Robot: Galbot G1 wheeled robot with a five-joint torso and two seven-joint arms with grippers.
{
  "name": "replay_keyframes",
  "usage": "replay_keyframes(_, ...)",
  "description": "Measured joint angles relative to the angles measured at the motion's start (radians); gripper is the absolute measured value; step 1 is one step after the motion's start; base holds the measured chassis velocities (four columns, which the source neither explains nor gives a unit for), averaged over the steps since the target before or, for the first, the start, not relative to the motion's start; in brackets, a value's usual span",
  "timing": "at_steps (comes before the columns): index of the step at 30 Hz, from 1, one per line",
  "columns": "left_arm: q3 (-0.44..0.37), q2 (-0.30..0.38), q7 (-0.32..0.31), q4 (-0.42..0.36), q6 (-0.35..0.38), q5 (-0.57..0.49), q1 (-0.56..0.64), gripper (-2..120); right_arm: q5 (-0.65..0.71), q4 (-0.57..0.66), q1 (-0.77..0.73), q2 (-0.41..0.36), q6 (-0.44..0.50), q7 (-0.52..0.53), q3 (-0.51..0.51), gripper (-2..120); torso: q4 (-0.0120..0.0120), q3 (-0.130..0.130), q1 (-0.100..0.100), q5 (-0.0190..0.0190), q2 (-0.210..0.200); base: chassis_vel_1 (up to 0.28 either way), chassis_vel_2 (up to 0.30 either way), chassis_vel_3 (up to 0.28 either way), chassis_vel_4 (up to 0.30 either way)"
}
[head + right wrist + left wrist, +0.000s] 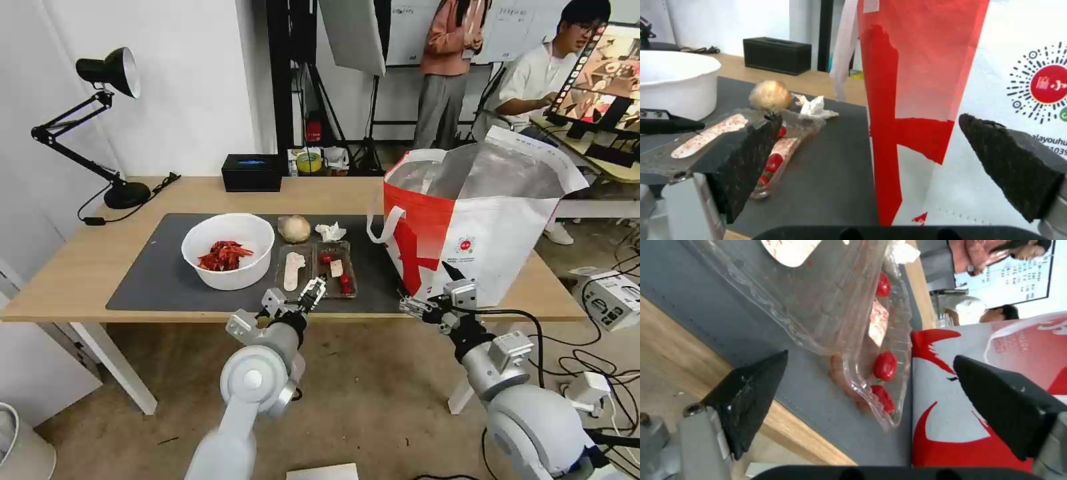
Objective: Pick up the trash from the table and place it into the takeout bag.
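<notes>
My left gripper [313,291], released, nears the clamshell tray [317,268]: thin, flexible, light; I judge its near rim the best hold.

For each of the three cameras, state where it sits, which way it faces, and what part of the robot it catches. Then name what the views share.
Head view: on the robot's head, looking forward and down over the table; both arms show, left gripper at the near edge, right gripper by the takeout bag.
Left wrist view: on the left wrist, facing the clamshell tray; its own open fingers frame it.
Right wrist view: on the right wrist, facing the bag's side; open fingers frame it.
Shared: tray, bag and grey mat appear in all three.
</notes>
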Motion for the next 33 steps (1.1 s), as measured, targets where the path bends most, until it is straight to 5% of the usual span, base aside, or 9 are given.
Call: replay_keyframes(33, -0.004, -0.02, 0.009, 0.004, -0.085, 0.03, -0.002, 100, -0.006, -0.004, -0.003, 0.007, 0.0, -0.001, -0.013, 100, 0.0, 0.0, 0.0, 0.0, 0.0, 0.0, 0.0, 0.0, 0.0)
